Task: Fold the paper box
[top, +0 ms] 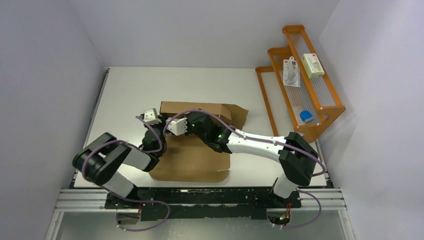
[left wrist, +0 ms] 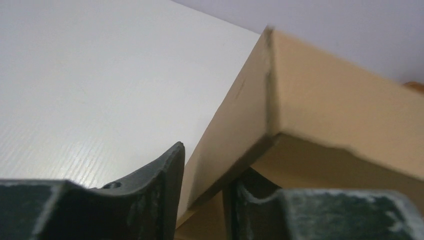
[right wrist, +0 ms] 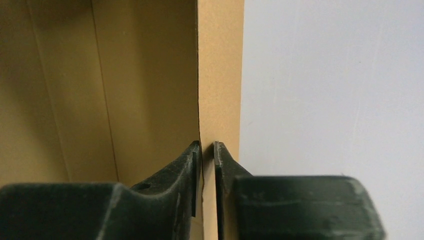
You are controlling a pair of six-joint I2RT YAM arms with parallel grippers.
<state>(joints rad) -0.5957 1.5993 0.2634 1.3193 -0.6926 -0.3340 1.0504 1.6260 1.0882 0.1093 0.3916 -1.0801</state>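
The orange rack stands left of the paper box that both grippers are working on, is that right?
Not quite: the orange rack stands right of the paper box, as the top external view shows. The rest holds.

Left arm (top: 107, 162): elbow folded back at lower left of the top view, forearm running right, wrist turned up-frame near centre. Right arm (top: 260, 145): shoulder link at lower right, white forearm stretched left to centre, wrist close beside the left one.

Left gripper (left wrist: 204, 167): jaws astride a wall of the paper box (left wrist: 325, 90); grip or clearance not discernible.

Right gripper (right wrist: 207, 150): jaws nearly together, pinching a thin wall of the box.
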